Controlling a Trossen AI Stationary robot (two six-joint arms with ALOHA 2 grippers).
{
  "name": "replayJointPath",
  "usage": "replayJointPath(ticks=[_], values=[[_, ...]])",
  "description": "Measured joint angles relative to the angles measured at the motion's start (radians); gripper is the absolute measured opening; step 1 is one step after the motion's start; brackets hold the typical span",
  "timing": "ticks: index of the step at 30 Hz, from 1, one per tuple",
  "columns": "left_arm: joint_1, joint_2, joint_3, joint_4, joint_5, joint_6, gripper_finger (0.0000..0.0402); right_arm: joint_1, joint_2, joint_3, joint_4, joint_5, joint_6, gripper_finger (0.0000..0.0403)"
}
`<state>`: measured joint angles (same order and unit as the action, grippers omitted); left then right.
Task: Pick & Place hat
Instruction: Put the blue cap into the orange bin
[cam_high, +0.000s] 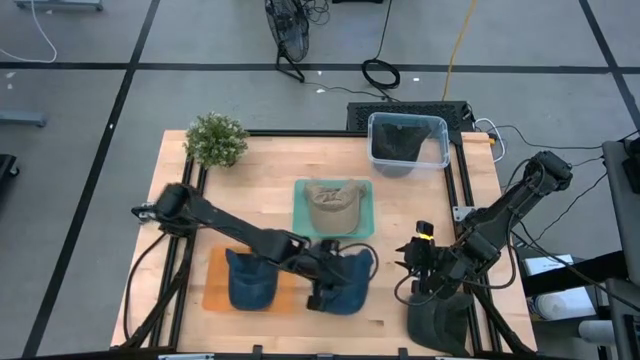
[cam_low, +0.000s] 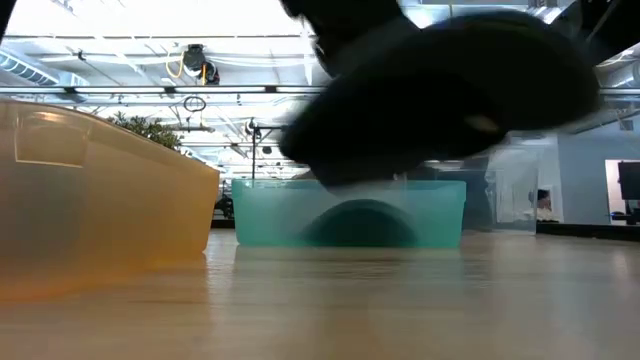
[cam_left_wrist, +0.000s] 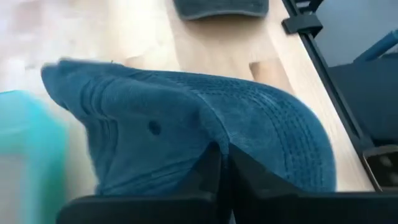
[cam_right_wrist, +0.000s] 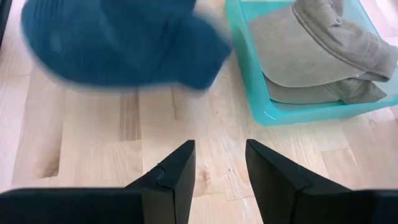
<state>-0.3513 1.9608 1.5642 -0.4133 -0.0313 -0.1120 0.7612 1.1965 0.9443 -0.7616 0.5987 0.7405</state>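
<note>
A blue cap (cam_high: 350, 278) is in my left gripper (cam_high: 320, 292), which is shut on it near the table's near edge, between the orange tray (cam_high: 212, 290) and my right gripper. In the low view the cap (cam_low: 440, 90) shows as a dark blurred shape above the tabletop. A second blue hat (cam_high: 245, 280) lies in the orange tray. A tan hat (cam_high: 335, 207) lies in the teal tray (cam_high: 364, 188). My right gripper (cam_high: 418, 262) is open, right of the blue cap (cam_right_wrist: 118, 43), touching nothing. My left gripper (cam_left_wrist: 225, 152) pinches the blue cap between its two fingers at the seam where crown meets brim (cam_left_wrist: 214, 134). The brim (cam_left_wrist: 292, 137) spreads to one side and the crown (cam_left_wrist: 124, 124) to the other. In the low view the cap hangs clear of the table.
A clear bin (cam_high: 408, 140) with dark hats stands at the far right. A dark grey hat (cam_high: 440, 322) lies at the near right corner. A potted plant (cam_high: 216, 138) stands at the far left corner. Bare wood (cam_right_wrist: 205, 124) lies in front of my right gripper.
</note>
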Motion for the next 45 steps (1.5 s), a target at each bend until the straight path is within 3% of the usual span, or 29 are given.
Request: replayJointPath(ticks=[4, 9, 20, 30, 36, 45], values=[[-0.033, -0.127, 0.000, -0.170, -0.046, -0.008, 0.0009, 0.000, 0.000, 0.000, 0.005, 0.002, -0.051, 0.0130], [-0.100, -0.261, 0.000, -0.366, -0.048, -0.126, 0.0013, 0.000, 0.000, 0.000, 0.006, 0.004, -0.110, 0.0130], [-0.286, -0.329, -0.034, -0.609, -0.045, -0.401, 0.0014, -0.001, 0.000, 0.000, 0.014, 0.057, -0.177, 0.0130], [-0.385, -0.370, -0.208, -0.529, -0.024, -0.506, 0.0010, 0.000, 0.000, 0.000, 0.059, 0.056, -0.159, 0.0130], [-0.398, -0.529, -0.378, -0.411, -0.091, -0.564, 0.0012, 0.000, 0.000, 0.000, 0.097, 0.056, -0.158, 0.0130], [-0.395, -0.736, -0.707, -0.152, -0.081, -0.607, 0.0014, 0.000, 0.000, 0.000, 0.127, 0.055, -0.158, 0.0130]])
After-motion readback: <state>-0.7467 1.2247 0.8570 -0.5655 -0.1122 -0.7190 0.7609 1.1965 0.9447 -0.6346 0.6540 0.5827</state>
